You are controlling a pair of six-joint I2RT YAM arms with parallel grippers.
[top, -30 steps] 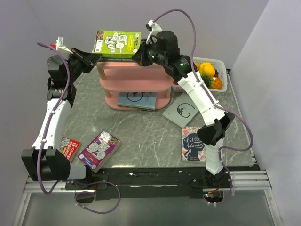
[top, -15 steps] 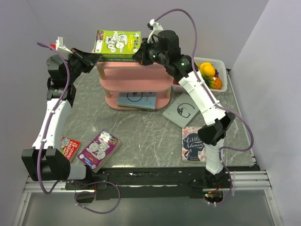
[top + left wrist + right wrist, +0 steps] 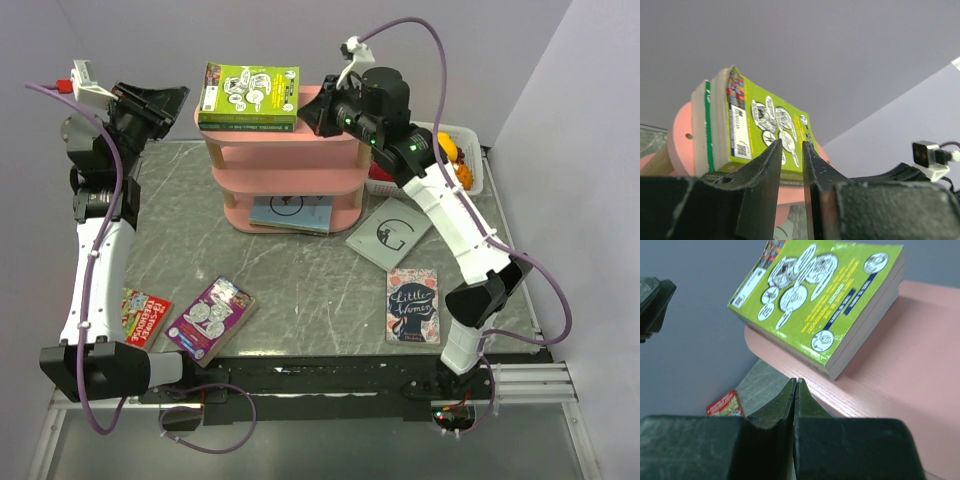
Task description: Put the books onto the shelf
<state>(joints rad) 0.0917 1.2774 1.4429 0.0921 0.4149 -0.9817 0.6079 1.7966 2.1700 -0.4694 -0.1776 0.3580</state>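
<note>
1. Lime-green book [image 3: 248,92] lay flat on the top tier of the pink shelf [image 3: 290,172], at its left end. One corner looked to overhang the board.
2. Left pincer [image 3: 791,147] hung just left of that book, apart from it. Jaws were a narrow slit apart with nothing between them.
3. Right pincer [image 3: 796,382] was fully closed and empty, over the top board just right of the book, not touching it.
4. Light blue book [image 3: 290,212] sat on the bottom tier. Grey-white book [image 3: 388,235], Little Women book [image 3: 412,305], purple book [image 3: 212,318] and red Treehouse book [image 3: 145,312] lay on the bench [image 3: 300,285], not yet shelved.
5. Step in hand, my read: letting go of the lime-green book.
6. To do it well, draw both arms straight outward and level so no finger drags the cover. If the overhang looks risky, nudge the book inward with the closed right pincer.
</note>
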